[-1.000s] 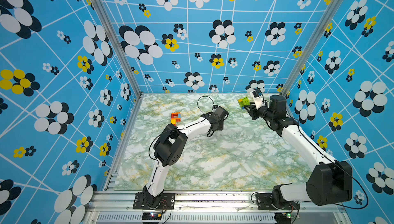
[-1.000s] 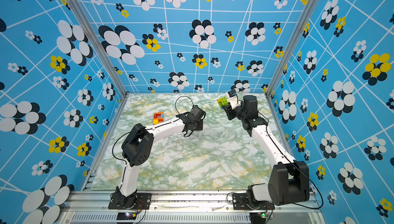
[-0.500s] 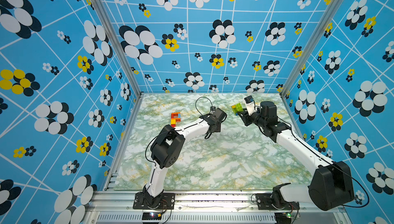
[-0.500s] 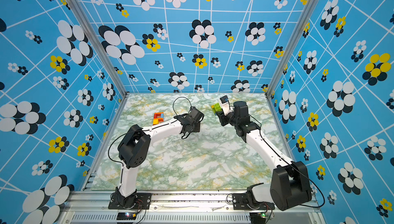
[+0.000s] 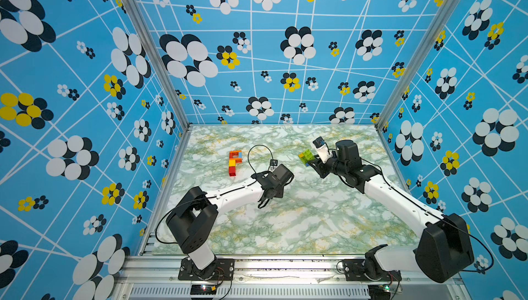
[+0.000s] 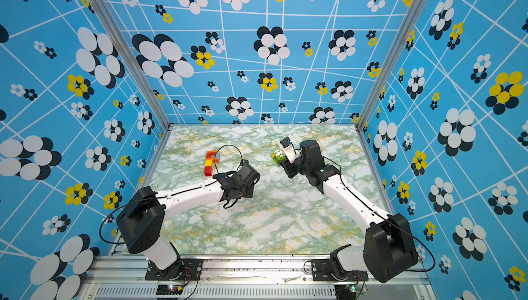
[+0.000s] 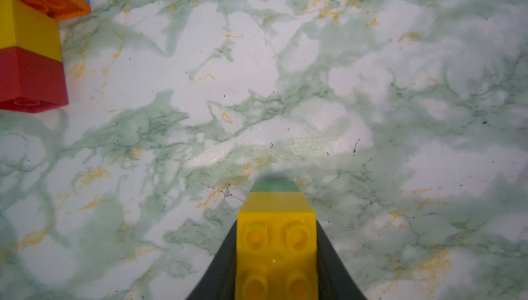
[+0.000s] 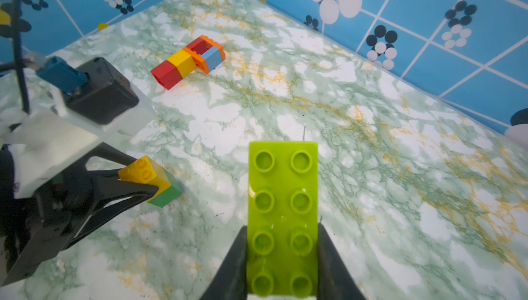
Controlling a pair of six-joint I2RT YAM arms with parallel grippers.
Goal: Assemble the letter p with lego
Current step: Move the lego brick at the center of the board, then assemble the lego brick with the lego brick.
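Bare marbled tabletop [image 5: 285, 227] lies between the arms — nothing blocks them. The left gripper [image 8: 137, 187] clamps a yellow-and-green brick stack [image 7: 275, 244] low over it; the right gripper [image 8: 281, 255] grips a lime oblong brick [image 8: 283, 213], raised. The red-yellow-orange assembly [image 5: 235, 162] lies well apart from both grippers, nearer the left one.

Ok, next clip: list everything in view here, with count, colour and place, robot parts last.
brick assembly: one, red, yellow, orange and light blue bricks joined, lying on the table beyond the left arm.
yellow-and-green brick stack: one, yellow on green, held in the left gripper low over the table.
lime brick: one, oblong, eight studs, held in the right gripper above the table; other colours show beneath it in both top views.
table: one, green-white marble pattern.
left gripper: shut on the stack.
right gripper: shut on the lime brick.
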